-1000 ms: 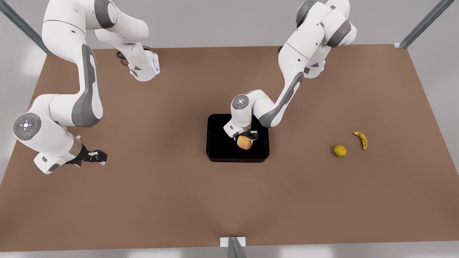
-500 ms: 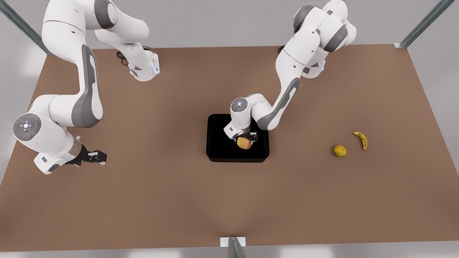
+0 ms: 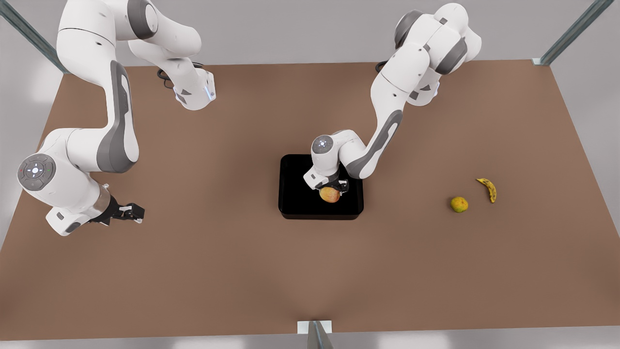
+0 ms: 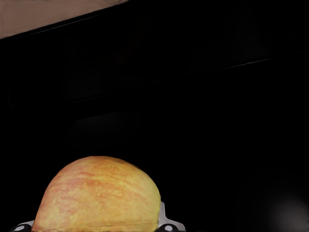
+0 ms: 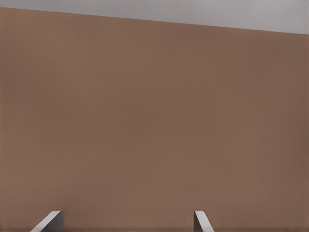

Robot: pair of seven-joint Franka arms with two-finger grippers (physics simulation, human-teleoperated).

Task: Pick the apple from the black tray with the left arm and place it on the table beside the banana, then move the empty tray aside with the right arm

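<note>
The yellow, red-blushed apple (image 3: 330,196) lies in the black tray (image 3: 295,194) at the middle of the table (image 3: 242,271). My left gripper (image 3: 331,188) is down over it, open, with a finger at each side of the apple (image 4: 96,193) above the dark tray floor (image 4: 193,121). The banana (image 3: 488,188) lies on the table far toward the front view's right. My right gripper (image 3: 131,212) waits open and empty low over bare table at the front view's left; its two fingertips (image 5: 200,220) stand wide apart.
A small yellow-green round fruit (image 3: 459,204) sits just left of the banana in the front view. Grey frame posts stand at the back corners (image 3: 571,31) and the front edge (image 3: 315,334). Both arm bases stand along the table's far side.
The left gripper has sunk lower over the apple and now hides more of its top; its elbow has swung inward. The apple, the tray and the right arm have stayed put.
</note>
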